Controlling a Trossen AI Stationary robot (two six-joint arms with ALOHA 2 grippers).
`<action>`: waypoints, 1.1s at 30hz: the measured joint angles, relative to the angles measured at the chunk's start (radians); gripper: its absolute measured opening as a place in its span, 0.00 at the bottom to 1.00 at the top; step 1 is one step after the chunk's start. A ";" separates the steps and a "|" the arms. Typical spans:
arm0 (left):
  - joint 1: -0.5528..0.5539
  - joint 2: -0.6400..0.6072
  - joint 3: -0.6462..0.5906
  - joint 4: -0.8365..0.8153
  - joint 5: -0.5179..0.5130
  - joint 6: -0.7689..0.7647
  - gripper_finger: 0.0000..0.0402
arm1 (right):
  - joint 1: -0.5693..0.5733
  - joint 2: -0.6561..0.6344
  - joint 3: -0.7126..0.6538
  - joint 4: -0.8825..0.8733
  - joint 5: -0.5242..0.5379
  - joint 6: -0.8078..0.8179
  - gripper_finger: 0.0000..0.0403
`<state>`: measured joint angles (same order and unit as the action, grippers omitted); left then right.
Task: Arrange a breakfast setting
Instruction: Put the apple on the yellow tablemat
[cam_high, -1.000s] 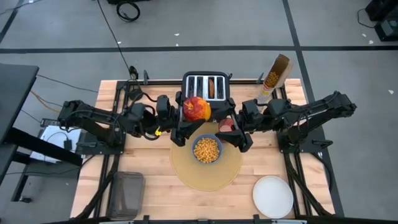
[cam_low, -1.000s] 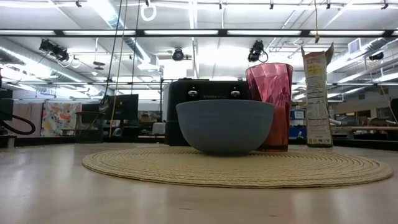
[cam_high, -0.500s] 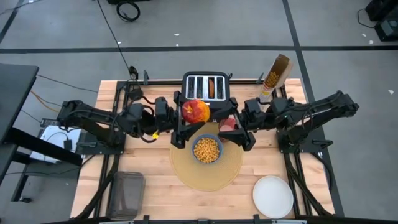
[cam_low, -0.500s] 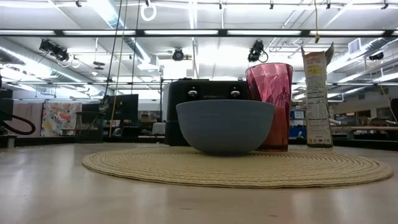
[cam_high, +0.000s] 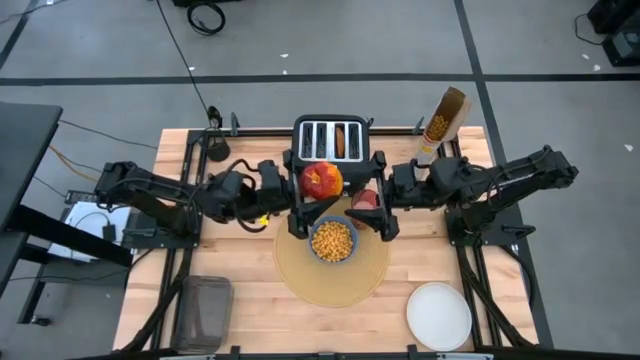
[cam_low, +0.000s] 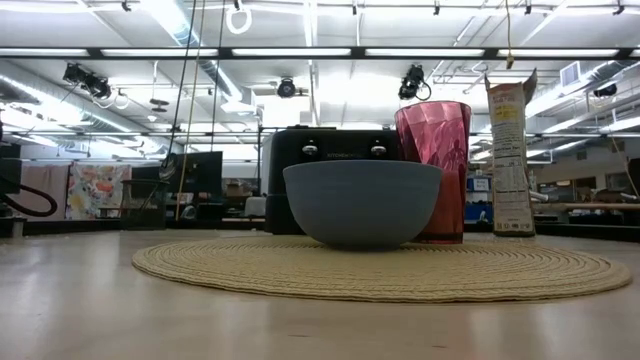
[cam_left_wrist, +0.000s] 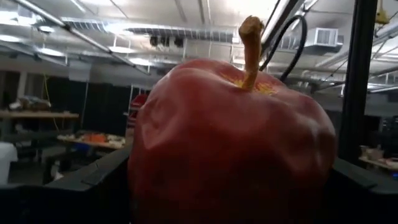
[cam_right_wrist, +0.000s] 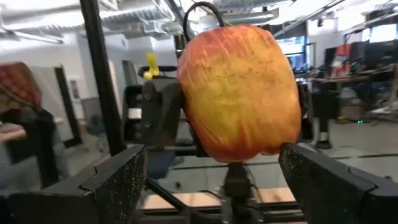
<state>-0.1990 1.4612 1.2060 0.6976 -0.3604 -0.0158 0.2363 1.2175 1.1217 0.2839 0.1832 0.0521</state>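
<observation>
Low view misses apple (cam_high: 321, 180).

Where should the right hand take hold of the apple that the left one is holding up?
Grip the apple across its round middle, coming in level from the right. The left hand holds it upright, stem up, and the right wrist view shows its broad side facing the open right hand, with fingers spread either side.

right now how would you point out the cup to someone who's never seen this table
Start at the round woven placemat mid-table, in front of the black toaster. The blue bowl of cereal sits on it, and the cup stands upright close beside the bowl, toward the cereal box. It is the only pink see-through thing, taller than the bowl.
</observation>
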 joint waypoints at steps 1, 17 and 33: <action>-0.001 0.002 0.000 -0.011 0.003 -0.003 0.88 | -0.002 0.000 0.000 -0.003 0.013 -0.011 0.91; -0.020 0.002 0.000 -0.146 -0.160 0.209 0.88 | -0.025 -0.024 -0.001 -0.144 0.102 0.300 0.91; -0.034 0.006 -0.002 -0.419 -0.502 0.169 0.88 | 0.013 -0.058 0.001 -0.185 0.254 0.000 0.91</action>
<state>-0.2335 1.4677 1.2041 0.2785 -0.8621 0.1531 0.2497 1.1594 1.1229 0.0990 0.4371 0.0524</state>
